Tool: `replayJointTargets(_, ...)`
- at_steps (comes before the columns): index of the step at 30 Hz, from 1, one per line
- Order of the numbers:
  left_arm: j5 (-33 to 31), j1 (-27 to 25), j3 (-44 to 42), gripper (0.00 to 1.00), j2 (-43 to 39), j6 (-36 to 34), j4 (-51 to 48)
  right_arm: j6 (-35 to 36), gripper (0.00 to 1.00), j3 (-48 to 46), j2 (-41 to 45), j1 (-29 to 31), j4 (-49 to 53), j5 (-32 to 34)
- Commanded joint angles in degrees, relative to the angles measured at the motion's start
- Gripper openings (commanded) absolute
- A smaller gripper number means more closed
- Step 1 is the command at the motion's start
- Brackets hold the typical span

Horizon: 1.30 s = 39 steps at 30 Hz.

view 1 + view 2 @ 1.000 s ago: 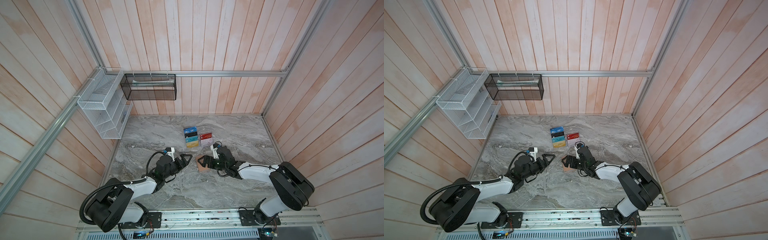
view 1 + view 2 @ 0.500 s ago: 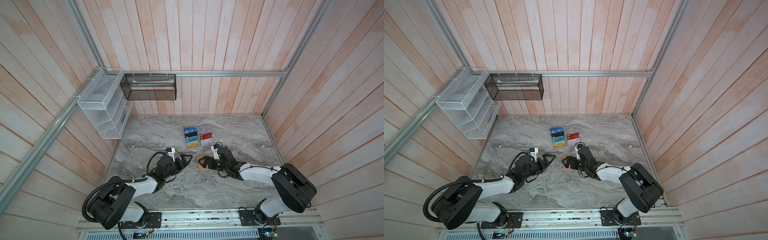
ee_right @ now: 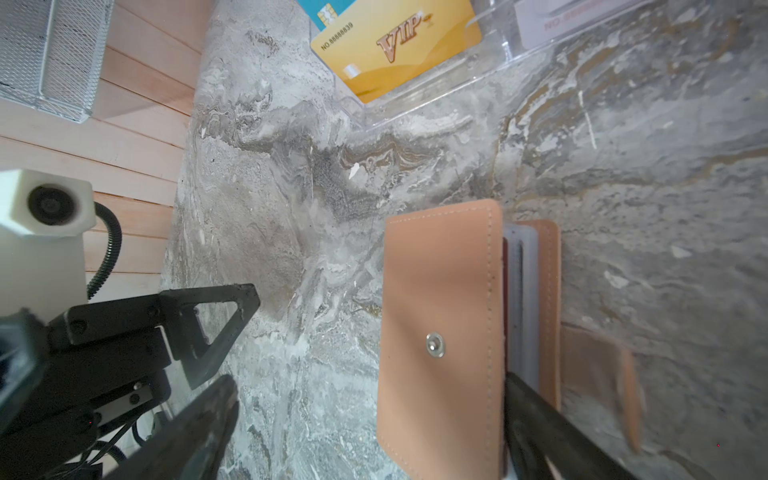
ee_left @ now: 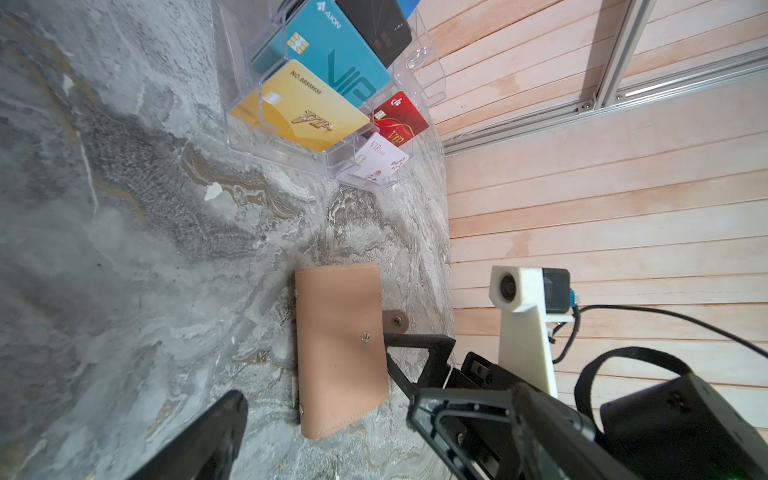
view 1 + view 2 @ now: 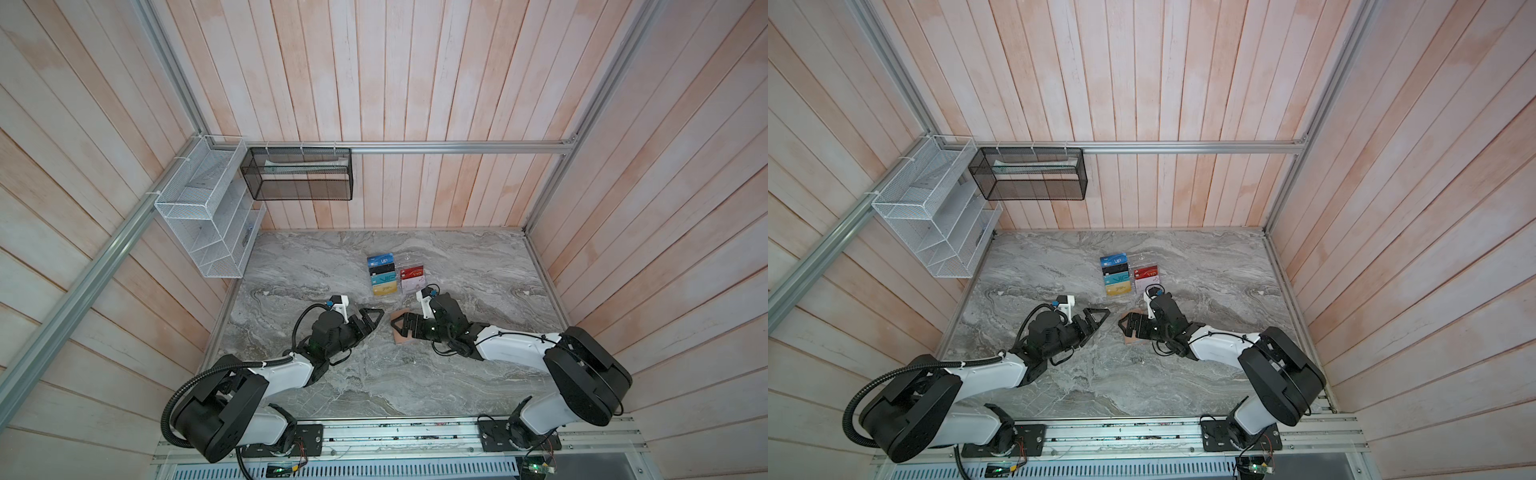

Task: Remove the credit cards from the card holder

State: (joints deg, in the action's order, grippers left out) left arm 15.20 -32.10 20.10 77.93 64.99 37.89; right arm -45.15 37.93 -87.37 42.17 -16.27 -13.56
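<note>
The card holder (image 3: 440,324), a tan-pink snap wallet, lies on the marble table between both arms; in both top views parts of it (image 5: 401,337) (image 5: 1132,340) show on both sides of the right gripper's fingers. Its snap strap (image 4: 395,321) hangs loose. The cover is lifted a little, baring clear sleeve edges (image 3: 521,291). The credit cards are hidden inside. My right gripper (image 3: 370,390) (image 5: 399,327) is open astride the cover, one finger (image 3: 536,424) at the cover's free edge. My left gripper (image 4: 324,409) (image 5: 374,316) is open, just left of the holder, touching nothing.
A clear acrylic stand (image 5: 409,261) with several coloured cards stands just behind the holder. A white wire rack (image 5: 208,224) hangs on the left wall and a black mesh basket (image 5: 299,174) on the back wall.
My right gripper has crept slightly left over the card holder. The left arm has stayed where it was.
</note>
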Motion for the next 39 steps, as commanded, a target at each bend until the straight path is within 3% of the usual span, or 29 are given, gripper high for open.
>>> replayJointTargets(1,0.4,0.7,-0.9,1.0,-1.7,-0.1,-0.1,-0.4,0.98,1.9,-0.5,0.8,1.1,0.5)
replayJointTargets(12,1.4,3.5,-2.3,1.0,-6.2,-0.9,-3.1,0.1,0.98,4.0,-0.9,1.8,2.9,1.6)
replayJointTargets(26,2.3,3.7,-2.2,1.0,-4.9,-0.3,-2.0,1.7,0.98,4.9,0.3,1.8,6.1,4.2)
replayJointTargets(39,2.3,3.7,-2.9,1.0,-5.2,0.0,-1.9,0.7,0.98,5.0,-1.3,2.0,3.2,1.6)
